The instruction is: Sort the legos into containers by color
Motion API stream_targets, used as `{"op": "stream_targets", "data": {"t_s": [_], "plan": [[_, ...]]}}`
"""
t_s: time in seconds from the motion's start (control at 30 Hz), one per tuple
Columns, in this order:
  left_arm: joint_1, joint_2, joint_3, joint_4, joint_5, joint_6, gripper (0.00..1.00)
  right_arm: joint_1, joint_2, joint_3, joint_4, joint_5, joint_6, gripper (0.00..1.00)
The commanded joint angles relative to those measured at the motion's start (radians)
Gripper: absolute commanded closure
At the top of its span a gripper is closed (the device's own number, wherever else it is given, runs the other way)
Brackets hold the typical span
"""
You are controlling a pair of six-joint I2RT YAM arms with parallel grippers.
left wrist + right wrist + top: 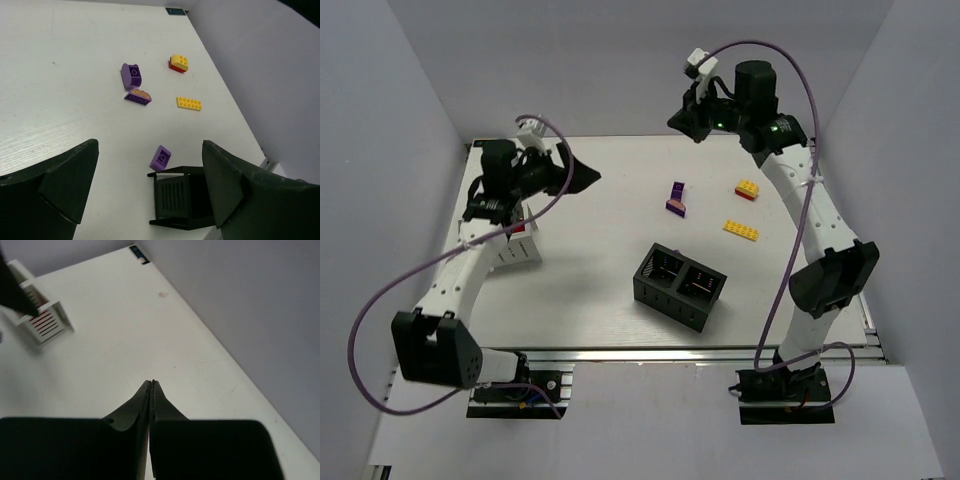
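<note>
My left gripper (582, 175) hangs open and empty above the table's left half; in the left wrist view (150, 150) its jaws stand wide apart. Between them a small purple brick (160, 158) shows tilted at the corner of the black two-cell box (180, 200) (680, 287); whether it rests or is in the air I cannot tell. Further off lie a purple arched brick (131, 76), a purple brick with orange studs (138, 96), a yellow-on-red brick (179, 63) (748, 189) and a flat yellow plate (189, 103) (741, 230). My right gripper (682, 122) (151, 382) is shut and empty, high at the back.
The white box (515, 248) stands at the left under my left arm, with red showing inside (42, 321). Grey walls close in the table on the left, back and right. The two purple pieces (677, 200) lie behind the black box.
</note>
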Motion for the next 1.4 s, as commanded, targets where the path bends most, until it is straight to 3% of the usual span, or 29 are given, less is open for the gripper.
{"op": "stream_targets", "data": {"t_s": [0.0,0.1,0.13,0.17,0.23,0.3,0.33,0.4,0.43,0.5,0.53,0.6,0.67,0.77,0.9,1.1,1.37], "plan": [[-0.053,0.091,0.211,-0.266,-0.052,-0.034,0.06,-0.088,-0.001,0.015,-0.241,-0.116,0.066,1.0],[-0.095,0.168,0.352,-0.401,-0.094,-0.044,0.09,-0.192,-0.052,-0.081,-0.261,-0.179,0.083,0.75],[-0.108,0.197,0.361,-0.421,-0.1,-0.05,0.1,-0.206,-0.056,-0.1,-0.287,-0.191,0.069,0.52],[-0.131,0.204,0.342,-0.41,-0.106,-0.066,0.11,-0.266,-0.061,-0.116,-0.298,-0.196,0.054,0.44],[-0.155,0.213,0.305,-0.368,-0.134,-0.082,0.13,-0.329,-0.058,-0.146,-0.332,-0.191,0.052,0.35],[-0.192,0.236,0.297,-0.361,-0.143,-0.096,0.18,-0.427,-0.041,-0.152,-0.356,-0.193,0.044,0.34],[-0.203,0.272,0.311,-0.381,-0.157,-0.096,0.31,-0.445,-0.034,-0.144,-0.4,-0.194,0.026,0.33],[-0.224,0.306,0.367,-0.412,-0.168,-0.075,0.48,-0.502,-0.004,-0.129,-0.447,-0.19,-0.096,0.31],[-0.238,0.319,0.38,-0.441,-0.198,-0.066,0.65,-0.507,0.011,-0.099,-0.514,-0.175,-0.158,0.28],[-0.247,0.328,0.366,-0.452,-0.226,-0.029,0.75,-0.51,0.086,-0.048,-0.598,-0.129,-0.327,0.26],[-0.247,0.322,0.351,-0.449,-0.238,-0.021,0.75,-0.51,0.117,0.012,-0.684,-0.125,-0.383,0.21],[-0.247,0.293,0.291,-0.446,-0.246,0.003,0.55,-0.507,0.219,0.076,-0.761,-0.096,-0.496,0.11],[-0.247,0.241,0.244,-0.426,-0.252,0.034,0.22,-0.509,0.275,0.092,-0.795,-0.078,-0.543,0.11],[-0.247,0.169,0.127,-0.363,-0.257,0.075,0.11,-0.502,0.283,-0.015,-0.682,-0.047,-0.565,0.11],[-0.247,0.058,0.0,-0.306,-0.254,0.117,0.09,-0.496,0.279,-0.133,-0.452,0.031,-0.532,0.13],[-0.247,-0.059,-0.146,-0.274,-0.229,0.143,0.09,-0.464,0.309,-0.209,-0.255,0.085,-0.508,0.15],[-0.247,-0.141,-0.186,-0.311,-0.249,0.18,0.08,-0.413,0.436,-0.094,-0.243,0.182,-0.575,0.14]]}}
